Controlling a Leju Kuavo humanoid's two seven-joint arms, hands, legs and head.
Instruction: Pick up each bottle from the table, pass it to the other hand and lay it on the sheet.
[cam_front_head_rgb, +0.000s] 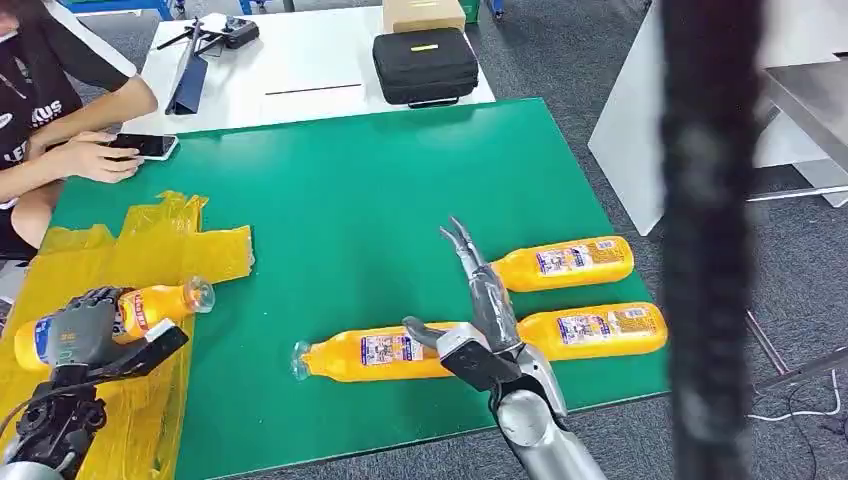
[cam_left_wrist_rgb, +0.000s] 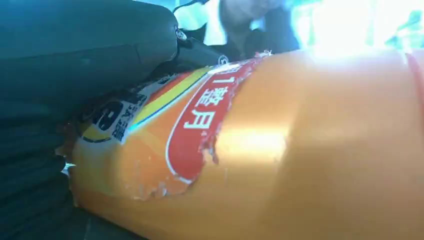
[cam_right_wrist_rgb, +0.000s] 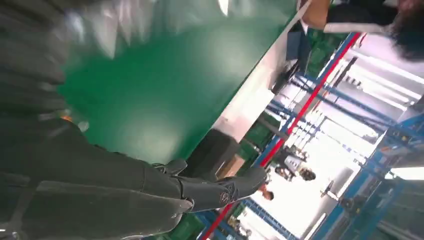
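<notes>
So left robot hand (cam_front_head_rgb: 80, 330) gripping bottle (cam_front_head_rgb: 150, 308) lower left of frame, hovering over yellow sheet (cam_front_head_rgb: 120, 250), long axis running sideways, cap pointing right. Right robot hand (cam_front_head_rgb: 480, 300) sitting released, fingers spread, among three bottles lying on green worktop (cam_front_head_rgb: 350, 180) lower centre-right. Four bottles total, one sheet.

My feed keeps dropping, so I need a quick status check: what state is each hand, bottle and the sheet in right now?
left hand: grips a bottle over the sheet
held bottle: on its side, in the left hand
right hand: open, fingers apart, above the table
near bottle: lying on the green table
far two bottles: lying on the table
yellow sheet: crumpled, spread on the table
</notes>
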